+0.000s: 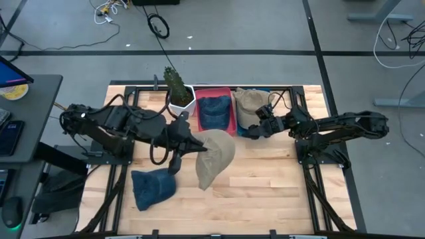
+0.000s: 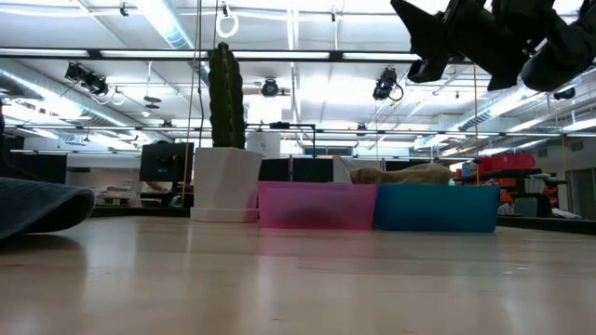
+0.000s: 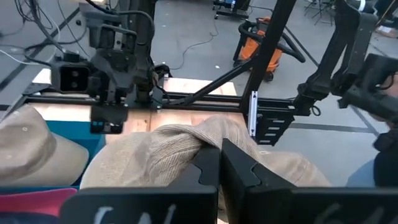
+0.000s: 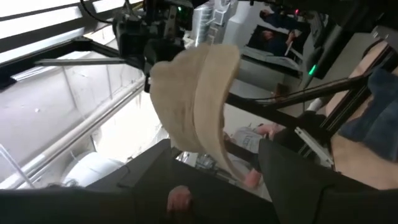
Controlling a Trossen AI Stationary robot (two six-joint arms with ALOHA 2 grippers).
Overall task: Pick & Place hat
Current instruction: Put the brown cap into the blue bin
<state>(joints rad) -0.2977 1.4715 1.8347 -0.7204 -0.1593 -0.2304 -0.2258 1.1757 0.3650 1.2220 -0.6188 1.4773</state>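
A tan hat (image 1: pixel 218 158) hangs from my left gripper (image 1: pixel 198 147), which is shut on it above the middle of the table. The right wrist view shows the same hat (image 4: pixel 194 99) dangling in the air. My right gripper (image 4: pixel 214 186) is open and holds nothing. It hovers by the near side of the blue bin (image 1: pixel 251 129). A blue hat (image 1: pixel 153 187) lies flat on the table near the front left; it also shows in the low view (image 2: pixel 37 207). Another blue hat (image 1: pixel 214 109) sits in the pink bin, and a second tan hat (image 1: pixel 251 103) in the blue bin. My left gripper pinches a bunched fold of the tan hat's cloth (image 3: pixel 186 155) between its two shut fingers (image 3: pixel 239 171), coming level from the table's left. The hat is lifted clear of the table and hangs below and beyond the fingers, slack.
A cactus in a white pot (image 1: pixel 178 93) stands at the far edge, left of the pink bin (image 2: pixel 317 205) and the blue bin (image 2: pixel 436 207). Bare wood lies at the front right (image 1: pixel 279 179). A desk with devices (image 1: pixel 20 106) stands off the table's left.
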